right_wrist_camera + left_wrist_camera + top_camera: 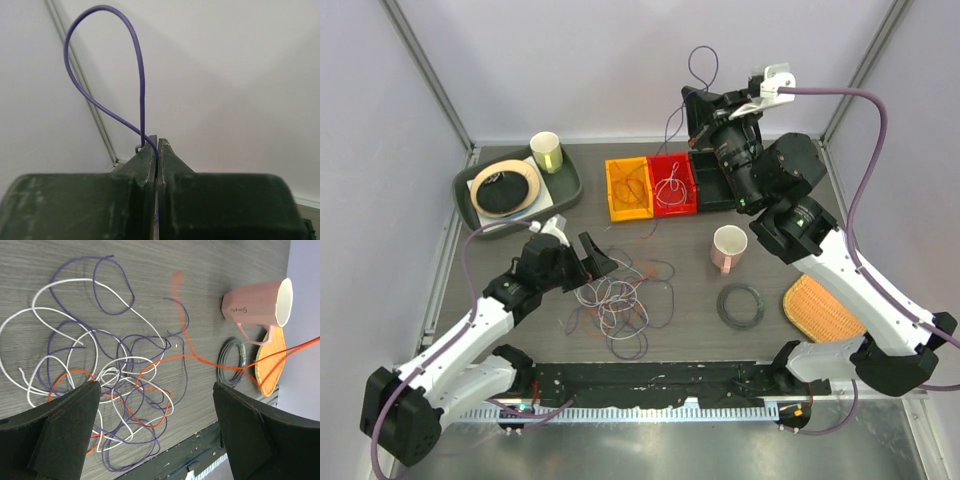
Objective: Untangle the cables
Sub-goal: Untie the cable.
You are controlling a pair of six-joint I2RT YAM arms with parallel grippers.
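Two arms work over the bench [690,335].

Top view: the left end effector [600,255] hangs low with its jaws spread wide and nothing between them. The cables [620,300], a tangle of white, orange and purple loops, lie on the bench at 5 o'clock from it, close to the fingers. The right end effector [695,112] is raised at 12 o'clock, above the bins. Its jaws are closed on a purple cable [703,66] that loops upward from it. An orange bin [628,190] holds orange loops. A red bin [674,185], touching it at 3 o'clock, holds white loops. A pink mug [728,248] stands at 2 o'clock from the tangle. A black cord ring [740,306] lies at 3 o'clock from it.

Left wrist view: both fingers [65,430] stand far apart above the cables [115,375] and grip nothing. One orange strand [205,360] runs out of the tangle toward 3 o'clock, past the cord ring, and rises to the frame edge.

Right wrist view: the right end effector [156,145] is shut, pinching the purple cable [141,85], which arcs up toward 11 o'clock.
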